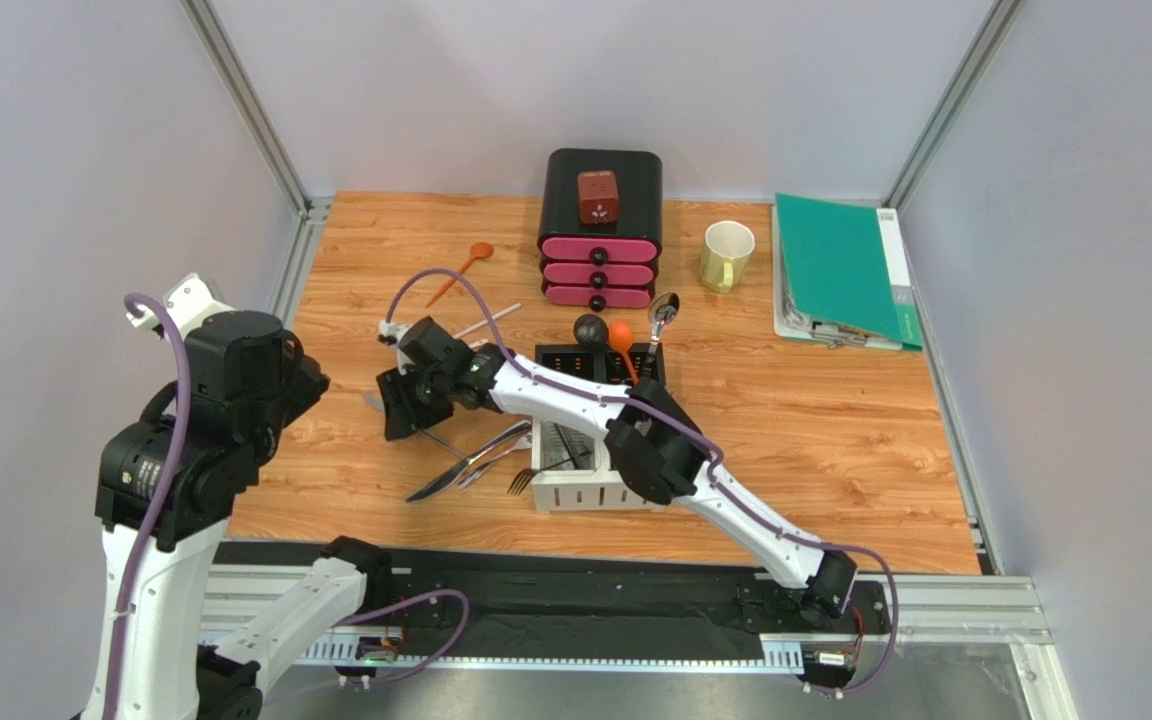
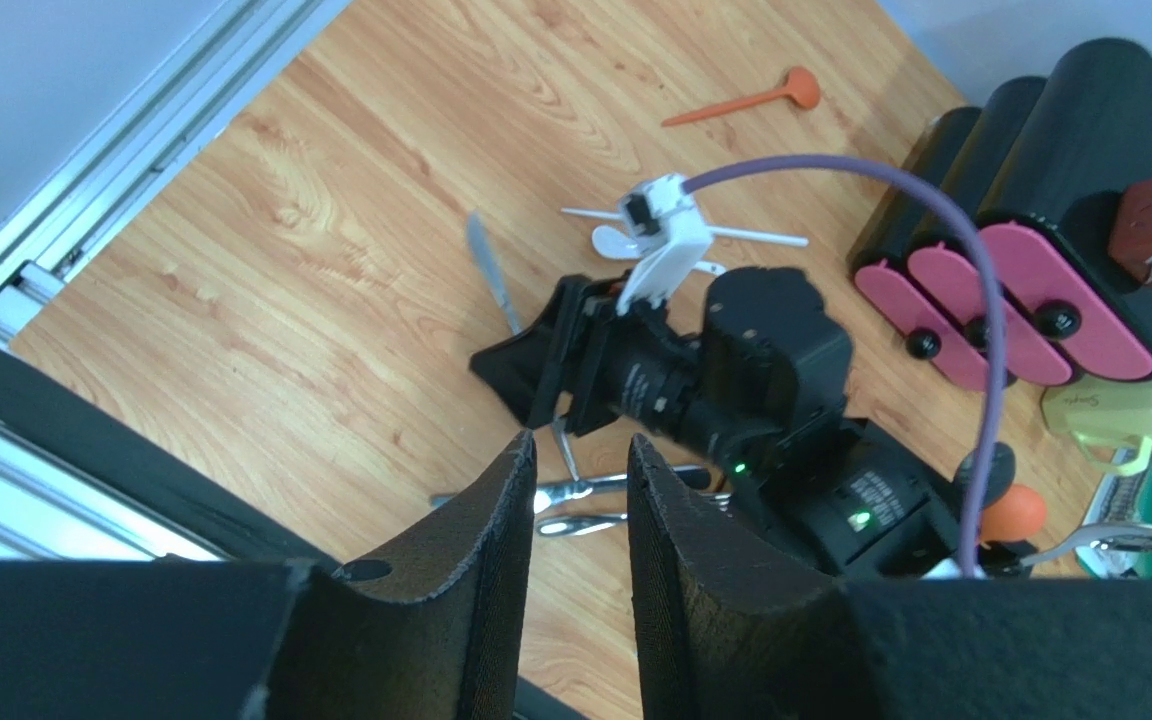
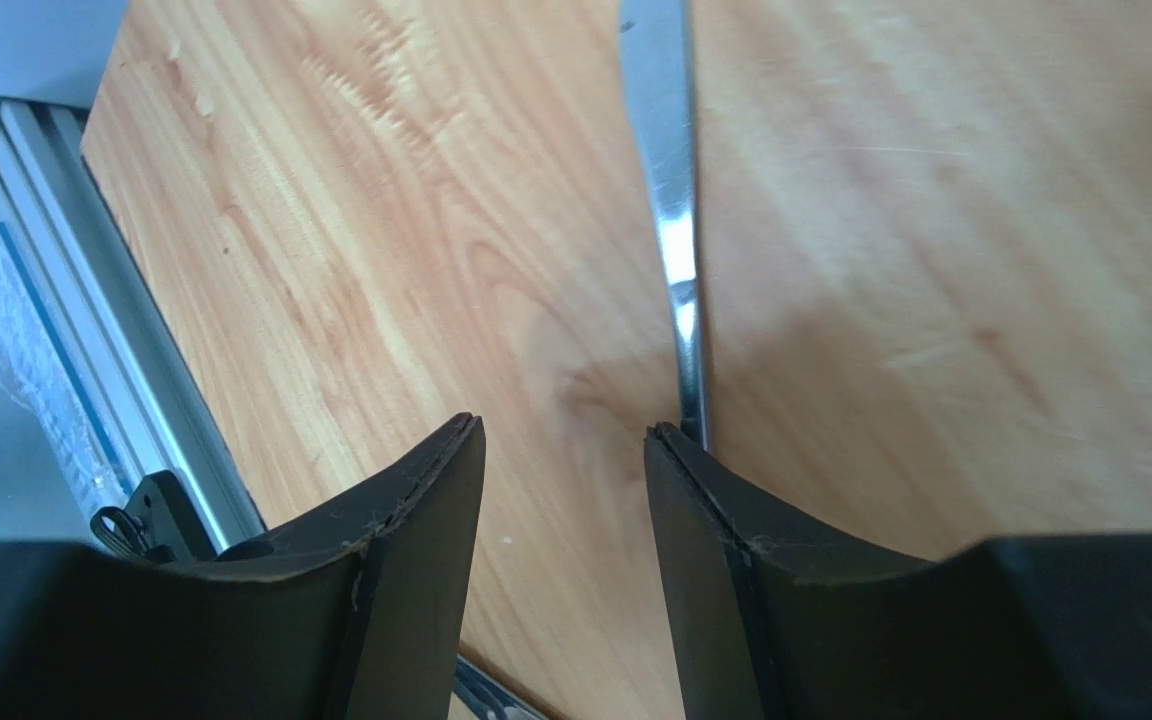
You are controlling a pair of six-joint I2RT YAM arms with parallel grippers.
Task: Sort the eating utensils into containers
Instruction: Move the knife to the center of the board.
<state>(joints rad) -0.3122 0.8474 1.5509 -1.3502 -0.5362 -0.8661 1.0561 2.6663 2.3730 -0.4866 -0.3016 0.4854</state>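
The caddy (image 1: 591, 492) stands mid-table; a black spoon (image 1: 590, 329), an orange spoon (image 1: 620, 336) and a silver spoon (image 1: 665, 314) stick out of its back black compartments. Several silver utensils (image 1: 470, 458) lie just left of it, also seen in the left wrist view (image 2: 597, 503). A silver knife (image 3: 672, 225) lies on the wood, passing beside one fingertip of my open, empty right gripper (image 3: 560, 435), which hangs low over the table (image 1: 399, 408). An orange spoon (image 1: 462, 272) and a white spoon (image 1: 480, 321) lie farther back. My left gripper (image 2: 578, 450) is open, empty and raised at the left (image 1: 301, 387).
A black-and-pink drawer box (image 1: 600, 225) with a small red box (image 1: 597, 195) on top stands at the back. A pale green mug (image 1: 728, 252) and a green folder (image 1: 838, 270) are at the back right. Metal frame rails run along the table's left edge (image 3: 41, 330).
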